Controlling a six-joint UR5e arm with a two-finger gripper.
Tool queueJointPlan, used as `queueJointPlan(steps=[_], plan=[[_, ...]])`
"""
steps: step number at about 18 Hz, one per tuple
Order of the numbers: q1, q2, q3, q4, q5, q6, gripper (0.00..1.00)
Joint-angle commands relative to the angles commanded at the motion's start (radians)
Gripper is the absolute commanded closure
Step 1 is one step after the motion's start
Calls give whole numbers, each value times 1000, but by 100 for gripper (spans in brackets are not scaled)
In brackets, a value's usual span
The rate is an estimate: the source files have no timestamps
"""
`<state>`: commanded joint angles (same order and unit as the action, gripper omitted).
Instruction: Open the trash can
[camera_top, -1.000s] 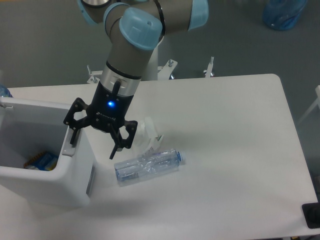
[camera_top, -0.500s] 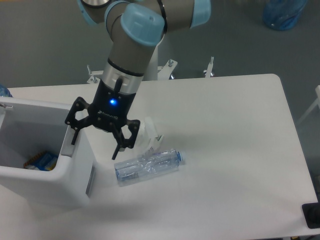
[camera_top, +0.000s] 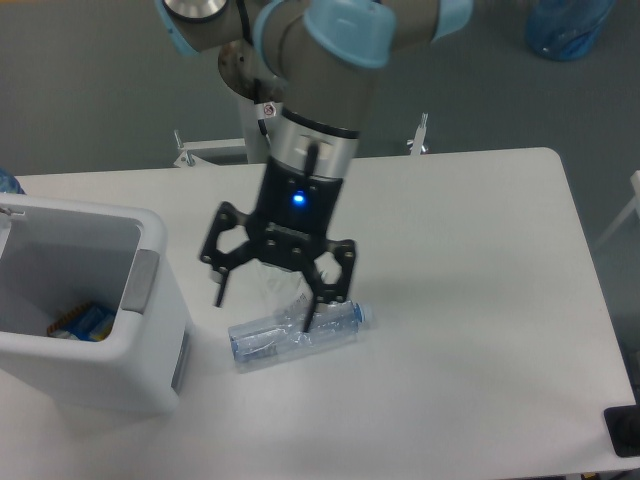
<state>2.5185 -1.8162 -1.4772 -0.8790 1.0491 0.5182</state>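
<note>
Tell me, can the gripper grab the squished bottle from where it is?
No. The gripper hangs open too high above the bottle to grab it.

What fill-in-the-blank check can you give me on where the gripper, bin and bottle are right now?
1. The trash can stands with its top ____, its inside in view.
2. The gripper hangs above the crushed ____, fingers spread.
3. The grey tab sits on the bin's ____ rim in the picture.
4. The bottle lies on its ____ on the table.

Missing words: open; bottle; right; side
</note>
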Motion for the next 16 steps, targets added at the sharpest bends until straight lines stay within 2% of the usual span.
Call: queueJointPlan(steps=[4, 9, 11, 16], plan=[[60, -24, -29, -3, 66, 126, 0], [115, -74, -64, -3, 255, 317, 0], [152, -110, -64, -3, 262, 381, 0], [174, -130, -92, -8, 299, 609, 0]])
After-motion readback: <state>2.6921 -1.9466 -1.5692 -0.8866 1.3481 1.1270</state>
